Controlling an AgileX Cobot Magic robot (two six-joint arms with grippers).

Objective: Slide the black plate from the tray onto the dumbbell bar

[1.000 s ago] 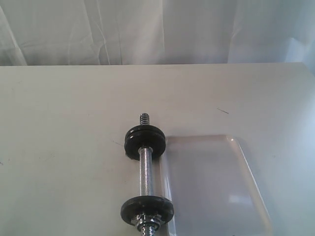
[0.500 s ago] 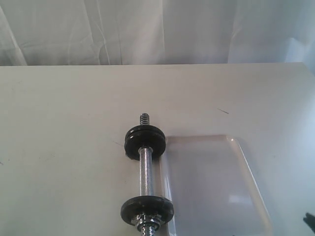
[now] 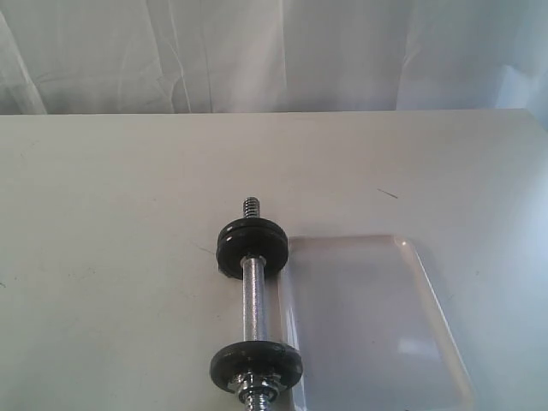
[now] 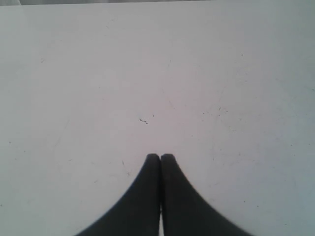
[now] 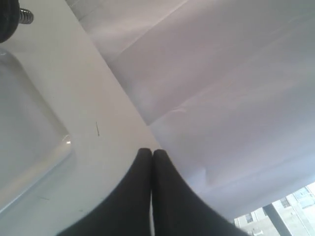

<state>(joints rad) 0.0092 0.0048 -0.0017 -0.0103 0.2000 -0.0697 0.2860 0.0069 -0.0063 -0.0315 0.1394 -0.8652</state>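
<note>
The dumbbell bar (image 3: 253, 304) lies on the white table, running from near to far, with two black discs (image 3: 251, 244) at its far end and another (image 3: 255, 364) at its near end. Just to its right lies the clear tray (image 3: 368, 317), and the part that shows holds nothing. The black plate is on the far end of the bar. Over bare table, my left gripper (image 4: 160, 156) is shut and empty. My right gripper (image 5: 151, 150) is shut too, near the table's edge, with the tray (image 5: 29, 142) and a threaded bar end (image 5: 25, 16) off to one side. Neither gripper shows in the exterior view.
The white table (image 3: 111, 214) ends at a white cloth backdrop (image 3: 274, 51) at the back. In the right wrist view the same cloth (image 5: 226, 88) hangs past the table edge, and a window (image 5: 290, 211) shows in a corner.
A small dark shape that showed at the lower right edge of the exterior view half a second ago is gone. The dumbbell and tray have not moved.
</note>
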